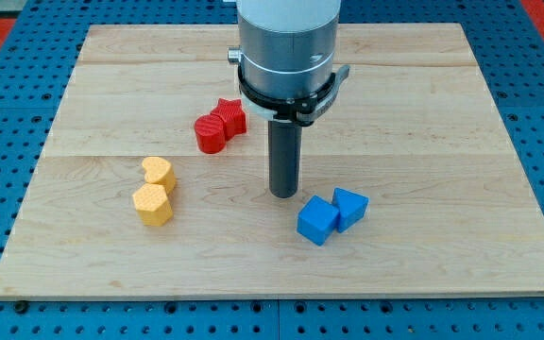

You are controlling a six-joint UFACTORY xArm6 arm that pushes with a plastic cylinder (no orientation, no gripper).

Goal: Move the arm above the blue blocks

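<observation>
Blue blocks, a cube [316, 221] and a wedge-ish one [351, 207], sit touching at lower right of centre. They look light, hard and slippery, so they'd skid easily. My tip [284, 195] stands just upper-left of them; no fingers, just a rod.

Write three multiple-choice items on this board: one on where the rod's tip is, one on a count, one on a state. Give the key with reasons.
1. Where is my tip relative to the two blue blocks?
A. just to their upper left
B. far to their right
C. below them

2. How many blocks lie on the wooden board?
A. four
B. six
C. eight

3. How do the two yellow blocks sit?
A. far apart
B. stacked
C. side by side, touching

Key: 1 A, the rod ends just up-left of the blue cube. 2 B, two red blocks, two yellow, two blue. 3 C, no gap shows between them.
</observation>
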